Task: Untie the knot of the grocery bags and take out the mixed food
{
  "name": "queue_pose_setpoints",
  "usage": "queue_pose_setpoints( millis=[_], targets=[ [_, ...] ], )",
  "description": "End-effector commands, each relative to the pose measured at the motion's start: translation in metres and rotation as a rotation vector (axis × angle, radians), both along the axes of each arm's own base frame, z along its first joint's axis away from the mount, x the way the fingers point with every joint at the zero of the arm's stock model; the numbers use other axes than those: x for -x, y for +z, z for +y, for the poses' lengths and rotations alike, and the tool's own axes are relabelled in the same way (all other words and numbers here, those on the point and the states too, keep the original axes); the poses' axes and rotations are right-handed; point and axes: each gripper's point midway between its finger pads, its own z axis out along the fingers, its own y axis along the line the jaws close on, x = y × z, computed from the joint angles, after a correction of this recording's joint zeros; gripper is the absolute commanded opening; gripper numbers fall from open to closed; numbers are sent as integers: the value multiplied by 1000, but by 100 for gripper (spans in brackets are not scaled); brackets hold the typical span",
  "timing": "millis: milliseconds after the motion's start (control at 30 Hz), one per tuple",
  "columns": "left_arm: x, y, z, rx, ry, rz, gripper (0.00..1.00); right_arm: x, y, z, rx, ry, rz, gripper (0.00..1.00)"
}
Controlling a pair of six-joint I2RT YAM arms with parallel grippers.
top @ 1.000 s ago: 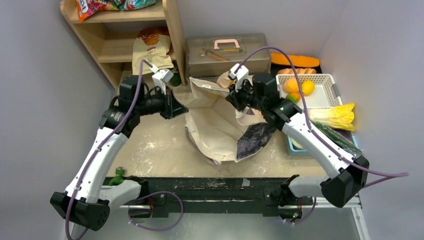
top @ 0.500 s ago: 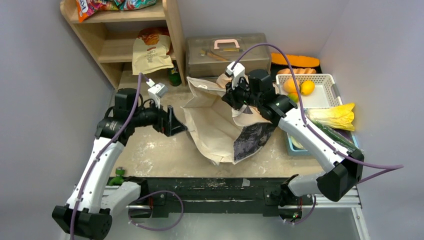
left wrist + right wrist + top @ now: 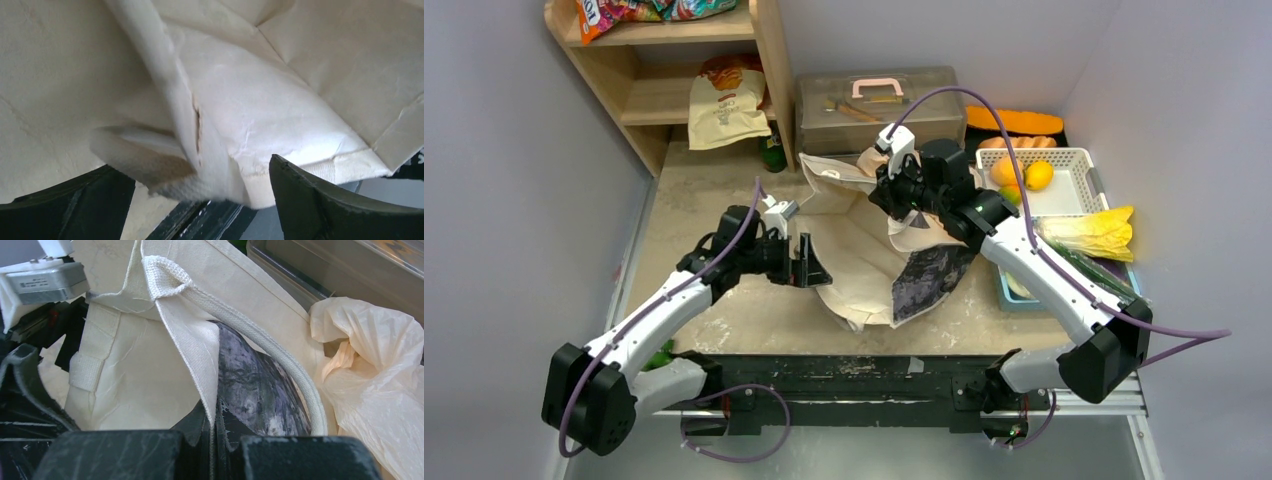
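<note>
Right wrist view: your right hand [image 3: 212,440] is pinching the cream tote [image 3: 130,380] rim, grocery bags [image 3: 365,370] bunched at frame right. Left wrist: your left hand [image 3: 197,172] is spread around a tote fold.

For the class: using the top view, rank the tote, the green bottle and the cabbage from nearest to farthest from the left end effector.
1. The tote: mid-table, its edge right at the left end effector.
2. The green bottle: farther back, at the foot of the shelf.
3. The cabbage: far right, beyond the tote.
</note>
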Motion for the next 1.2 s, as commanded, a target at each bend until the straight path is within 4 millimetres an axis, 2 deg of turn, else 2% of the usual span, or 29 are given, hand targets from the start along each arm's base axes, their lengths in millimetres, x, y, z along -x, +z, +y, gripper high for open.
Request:
queue_pose_setpoints(
  millis=[0, 33, 100, 133, 167, 200, 367, 433, 500, 567, 667, 767, 900, 1000, 1067, 1167],
  targets=[
    [-38, 27, -20, 97, 76, -120, 93, 4, 6, -8, 3, -29, 6, 0],
    [-41, 28, -20, 89, 74, -124, 77, 5, 5, -8, 9, -23, 9, 0],
    [-45, 37, -20, 67, 56, -153, 32, 8, 4, -9, 15, -17, 10, 0],
    [-46, 44, -19, 56, 51, -168, 16, 9, 3, -10, 18, -14, 11, 0],
    [-44, 53, -17, 48, 44, -181, 3, 10, 3, -11, 20, -12, 12, 0],
    [-40, 63, -15, 46, 31, -197, 0, 11, 3, -12, 25, -8, 10, 0],
    [-21, 121, 0, 24, -20, -341, 0, 13, 13, -13, 24, 2, -15, 0],
    [-21, 135, 7, -8, -24, -371, 0, 13, 15, -11, 17, 7, -18, 4],
    [-26, 138, 11, -42, -23, -361, 0, 11, 13, -9, 16, 13, -18, 12],
    [-37, 132, 15, -80, -13, -315, 0, 9, 10, -6, 15, 19, -13, 18],
    [-63, 123, 20, -89, 25, -240, 0, 5, 6, -3, 15, 21, -9, 28],
    [-84, 115, 28, -131, 38, -171, 1, 3, 5, -2, 18, 20, -2, 51],
    [-94, 127, 41, -133, 60, -183, 38, -4, 15, -3, 13, -2, -38, 78],
    [-92, 141, 46, -137, 67, -255, 62, -11, 31, -5, 3, -33, -85, 90],
    [-90, 146, 49, -147, 79, -274, 70, -16, 45, -7, -10, -52, -122, 98],
    [-88, 148, 53, -158, 89, -264, 74, -24, 67, -11, -30, -84, -173, 99]
  ],
)
